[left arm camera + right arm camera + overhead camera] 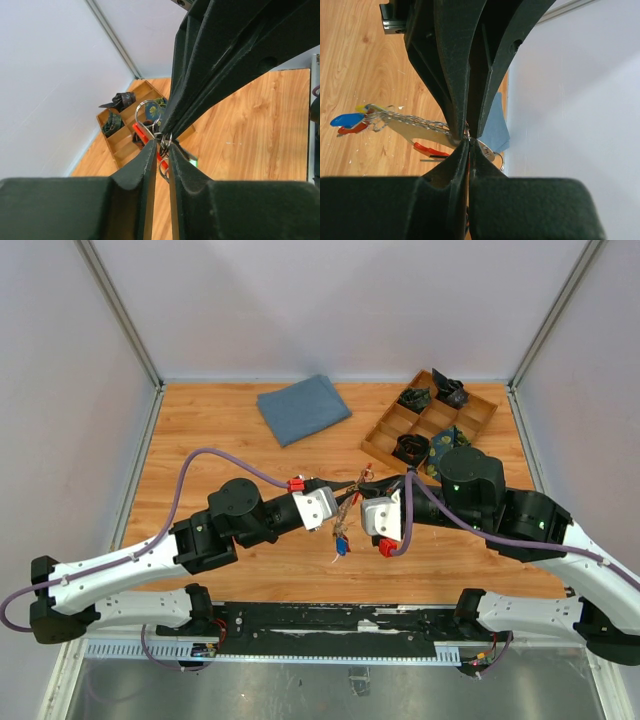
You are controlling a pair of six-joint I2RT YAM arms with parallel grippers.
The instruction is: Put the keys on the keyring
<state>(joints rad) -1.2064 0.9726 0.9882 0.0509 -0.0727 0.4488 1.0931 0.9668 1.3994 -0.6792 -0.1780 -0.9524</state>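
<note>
Both grippers meet tip to tip above the middle of the table. My left gripper [342, 502] [161, 144] is closing on the small metal split rings of the keys' bunch. The keys [340, 540] hang below the grippers on a chain; in the right wrist view their blue and yellow ends [351, 118] fan out at the left. My right gripper [358, 503] [469, 141] is shut on something thin, with a red line showing between its pads. The red keyring [140, 135] [427, 149] runs just behind the fingertips. A pale tan tag [417, 132] hangs with the chain.
A wooden divided tray [478, 423] [116, 146] with dark objects stands at the back right. A folded blue cloth [303, 407] [496, 131] lies at the back middle. White walls close in the table on three sides.
</note>
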